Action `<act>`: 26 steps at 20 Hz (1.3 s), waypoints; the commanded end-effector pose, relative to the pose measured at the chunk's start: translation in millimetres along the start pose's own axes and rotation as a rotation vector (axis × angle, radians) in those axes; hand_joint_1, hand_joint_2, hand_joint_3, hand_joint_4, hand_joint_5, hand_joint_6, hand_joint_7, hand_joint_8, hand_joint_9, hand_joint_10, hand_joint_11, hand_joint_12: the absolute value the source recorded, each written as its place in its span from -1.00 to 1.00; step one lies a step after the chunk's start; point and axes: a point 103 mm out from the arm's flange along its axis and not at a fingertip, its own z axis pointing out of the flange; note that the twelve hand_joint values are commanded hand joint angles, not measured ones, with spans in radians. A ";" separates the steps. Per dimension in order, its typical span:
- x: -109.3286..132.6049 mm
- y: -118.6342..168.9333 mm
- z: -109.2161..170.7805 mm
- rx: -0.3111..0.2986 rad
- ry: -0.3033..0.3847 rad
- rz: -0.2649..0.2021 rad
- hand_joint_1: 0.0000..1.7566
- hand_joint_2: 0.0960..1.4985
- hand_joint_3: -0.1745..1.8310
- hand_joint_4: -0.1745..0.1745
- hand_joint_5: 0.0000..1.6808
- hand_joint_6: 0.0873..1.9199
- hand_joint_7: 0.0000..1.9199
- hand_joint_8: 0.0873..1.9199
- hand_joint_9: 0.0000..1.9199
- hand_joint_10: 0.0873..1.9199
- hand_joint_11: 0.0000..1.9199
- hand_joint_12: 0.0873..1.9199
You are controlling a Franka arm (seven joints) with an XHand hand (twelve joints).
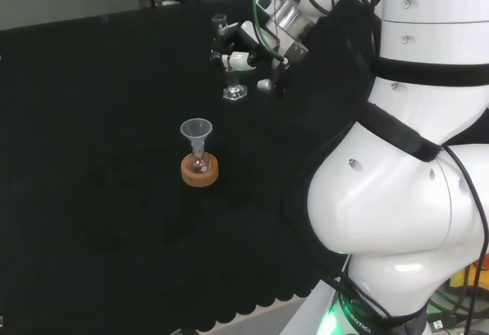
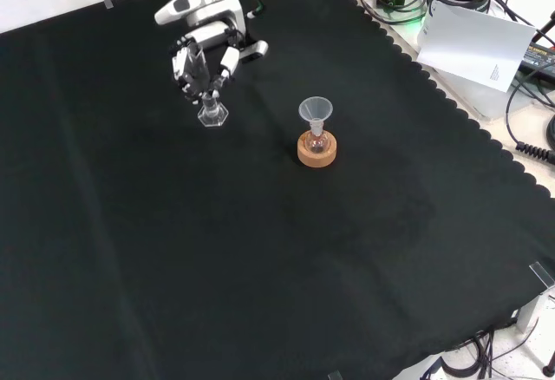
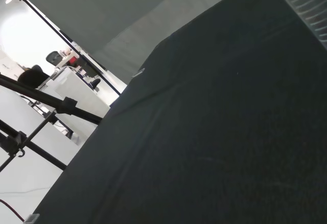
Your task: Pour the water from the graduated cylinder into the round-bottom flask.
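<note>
So far nothing has been poured: the hand (image 2: pixel 204 55) has its fingers curled around the graduated cylinder (image 2: pixel 211 107), which is held in the air with its base well above the black cloth (image 2: pixel 260 267). Well apart from it, toward the right in the front view, the round-bottom flask (image 2: pixel 317 143) waits in its cork ring (image 2: pixel 316 154) with a clear funnel (image 2: pixel 316 109) in its neck. Carrying and tipping are, I judge, left to do.
</note>
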 end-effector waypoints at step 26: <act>61.4 -167.1 -38.7 0.410 -0.473 0.099 0.44 0.42 -0.83 -1.00 0.21 -0.07 0.09 -0.08 0.47 -0.96 0.29 -0.26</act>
